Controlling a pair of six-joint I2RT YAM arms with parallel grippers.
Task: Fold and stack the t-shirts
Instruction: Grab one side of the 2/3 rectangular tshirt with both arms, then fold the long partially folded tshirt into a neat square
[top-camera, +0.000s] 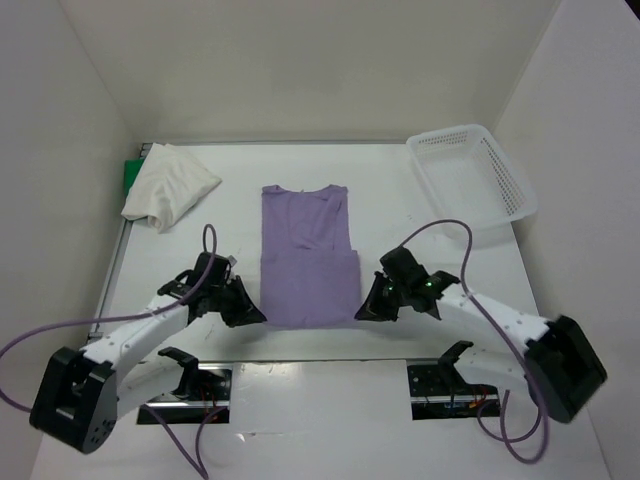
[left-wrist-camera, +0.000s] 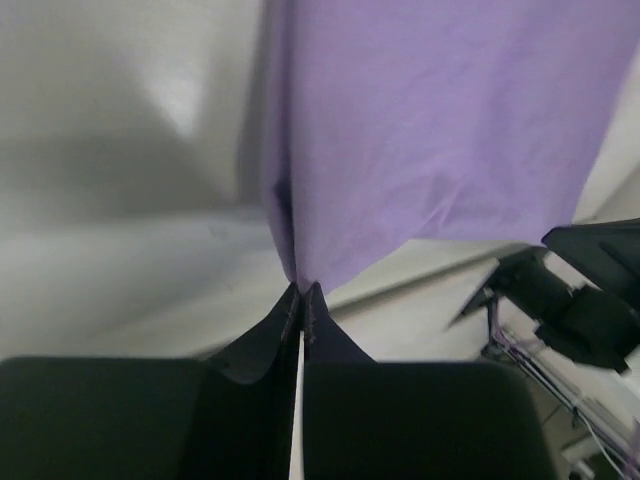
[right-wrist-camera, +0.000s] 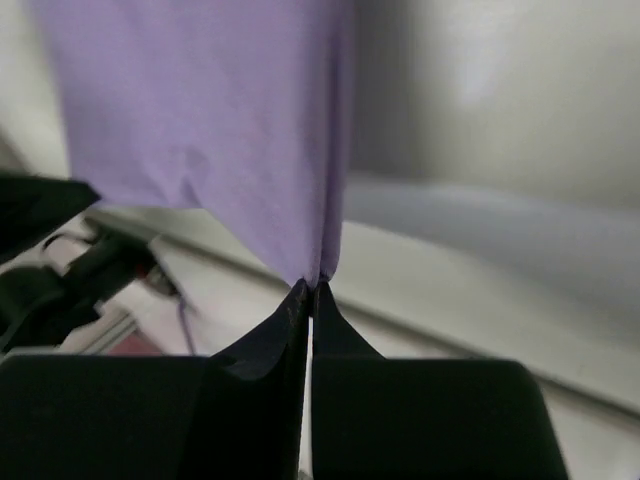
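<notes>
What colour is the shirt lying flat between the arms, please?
The shirt is pale lavender, clearest in the top view.

two white arms with black joints and trailing purple cables

the left arm (top-camera: 130, 345) and right arm (top-camera: 500, 318) have white links between black joint housings. boxy black bases sit at 8 o'clock (top-camera: 72, 400) and 4 o'clock (top-camera: 565, 365) of the top view. a purple cable (top-camera: 447, 222) loops off each arm. a green light (top-camera: 428, 284) glows on the right wrist. the jaws are matte black and taper to thin wedges.
</notes>
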